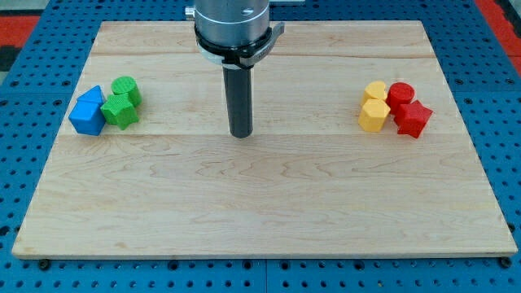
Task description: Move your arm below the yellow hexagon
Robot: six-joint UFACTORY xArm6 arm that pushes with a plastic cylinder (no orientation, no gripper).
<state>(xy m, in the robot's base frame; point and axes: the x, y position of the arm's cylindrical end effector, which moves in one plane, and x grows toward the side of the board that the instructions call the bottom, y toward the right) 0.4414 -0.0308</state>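
The yellow hexagon (374, 115) lies at the view's right, just below a second yellow block (375, 91) whose shape I cannot make out. My tip (241, 134) rests on the board near its middle, far to the left of the yellow hexagon and slightly lower than it in the view. The tip touches no block.
A red cylinder (400, 94) and a red star-like block (413, 119) sit right of the yellow blocks. At the view's left are two blue blocks (88, 111) and two green blocks (126, 89) (120, 111). The wooden board (269, 203) lies on a blue pegboard.
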